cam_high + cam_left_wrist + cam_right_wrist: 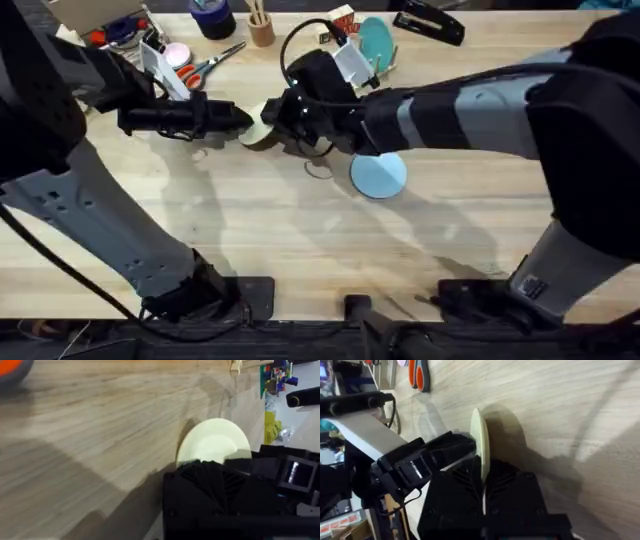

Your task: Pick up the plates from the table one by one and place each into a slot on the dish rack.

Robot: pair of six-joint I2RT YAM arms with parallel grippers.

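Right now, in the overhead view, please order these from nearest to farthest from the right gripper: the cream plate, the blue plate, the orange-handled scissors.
Measured from the right gripper:
1. Cream plate: at the gripper itself, between the two arms.
2. Blue plate: flat on the table, toward the right arm's base side.
3. Orange-handled scissors: near the table's far edge, on the left arm's side.

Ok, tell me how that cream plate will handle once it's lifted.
The cream plate looks thin and rigid, so probably light and unbending. Its surface looks smooth, so it may slip between the right gripper fingers. Standing on edge, it could roll or tip if released.
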